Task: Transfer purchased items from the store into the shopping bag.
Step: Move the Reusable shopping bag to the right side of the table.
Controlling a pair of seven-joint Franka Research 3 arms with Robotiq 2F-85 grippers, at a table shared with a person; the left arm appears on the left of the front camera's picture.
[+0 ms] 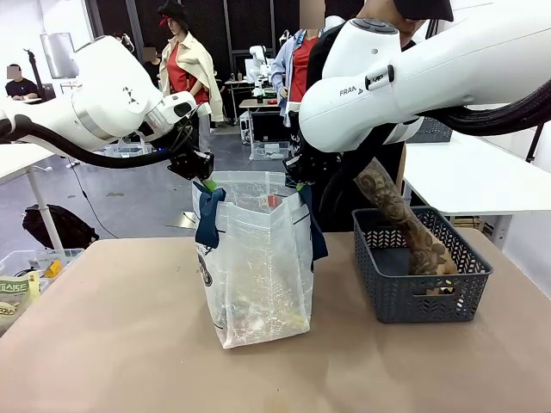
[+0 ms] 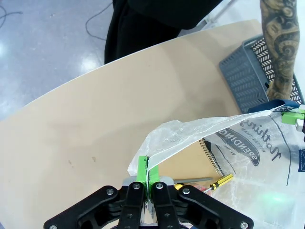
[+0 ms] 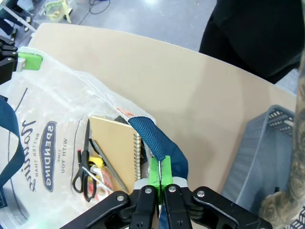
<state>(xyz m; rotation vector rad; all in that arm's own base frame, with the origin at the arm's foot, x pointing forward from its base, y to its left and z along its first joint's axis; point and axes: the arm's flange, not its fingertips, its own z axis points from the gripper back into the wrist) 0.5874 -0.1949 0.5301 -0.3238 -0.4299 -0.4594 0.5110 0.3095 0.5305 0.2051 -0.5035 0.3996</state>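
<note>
The shopping bag stands upright mid-table, its mouth held wide. My left gripper is shut on its left rim, with the green pads pinching the translucent plastic. My right gripper is shut on the right rim at the navy handle. Inside the bag lie purchased items: a brown spiral notebook, black scissors and a yellow-handled screwdriver. The store, a dark grey basket, sits to the bag's right. A person's tattooed arm reaches down into it, hiding what it holds.
The person stands at the table's far side behind the bag. A clear bin with packaged goods sits at the table's left edge. A white table stands behind the basket. Bare tabletop lies in front of the bag.
</note>
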